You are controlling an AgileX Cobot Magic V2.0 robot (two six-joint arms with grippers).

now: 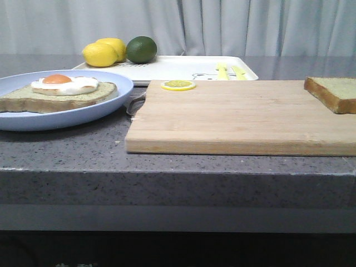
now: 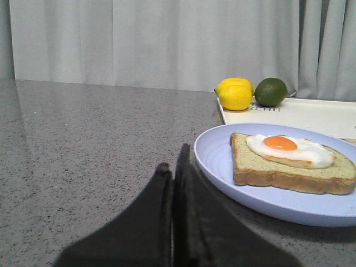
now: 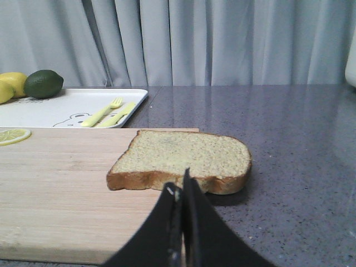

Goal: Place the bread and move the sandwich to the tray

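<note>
bread (image 3: pixel 183 157) lies just beyond the right gripper (image 3: pixel 179 192), half on the far corner of the cutting board (image 3: pixel 61 189), half overhanging the countertop (image 3: pixel 289 144). right fingers are pressed together, holding nothing. left gripper (image 2: pixel 173 172) is likewise closed and empty, beside the rim of the blue plate (image 2: pixel 222 172). sandwich (image 2: pixel 292 161), one slice with the egg on top, rests on that plate. tray (image 1: pixel 183 68) sits behind plate and board, carrying lemons (image 1: pixel 103 53), a lime (image 1: pixel 141 49) and yellow-green cutlery (image 3: pixel 108 113). lemon slice (image 1: pixel 178 85) lies on the board.
</note>
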